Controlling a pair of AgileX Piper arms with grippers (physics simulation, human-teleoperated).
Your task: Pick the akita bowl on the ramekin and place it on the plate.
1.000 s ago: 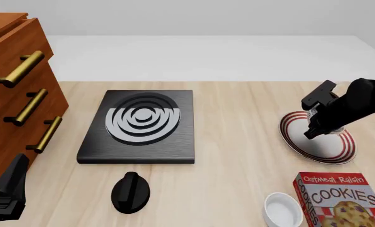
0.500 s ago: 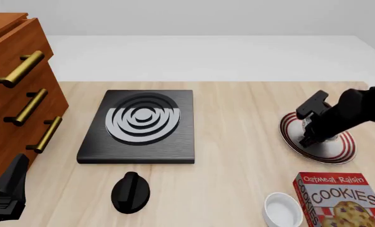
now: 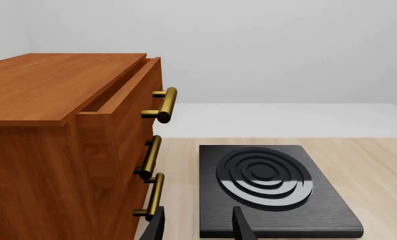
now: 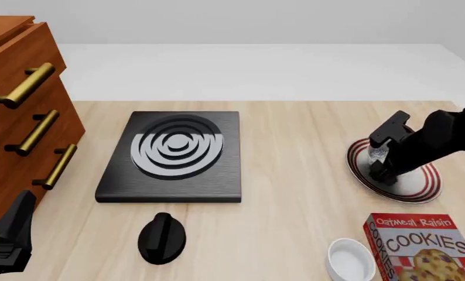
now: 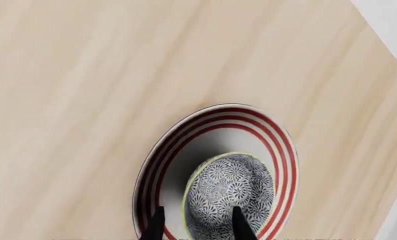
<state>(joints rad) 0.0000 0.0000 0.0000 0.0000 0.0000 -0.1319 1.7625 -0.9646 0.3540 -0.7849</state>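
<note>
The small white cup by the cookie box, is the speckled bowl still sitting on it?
No, the white cup is empty, and the speckled bowl is over the red-ringed plate.

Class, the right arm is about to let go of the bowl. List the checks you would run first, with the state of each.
1. akita bowl is over the plate, inside its red rings: ok.
2. Bowl upright, opening up: ok.
3. Bowl resting on the plate: cannot tell.
4. right gripper fingers straddle the bowl's rim: ok.
5. ramekin empty, apart from the plate: ok.
6. left gripper away, near the stove: ok.
</note>
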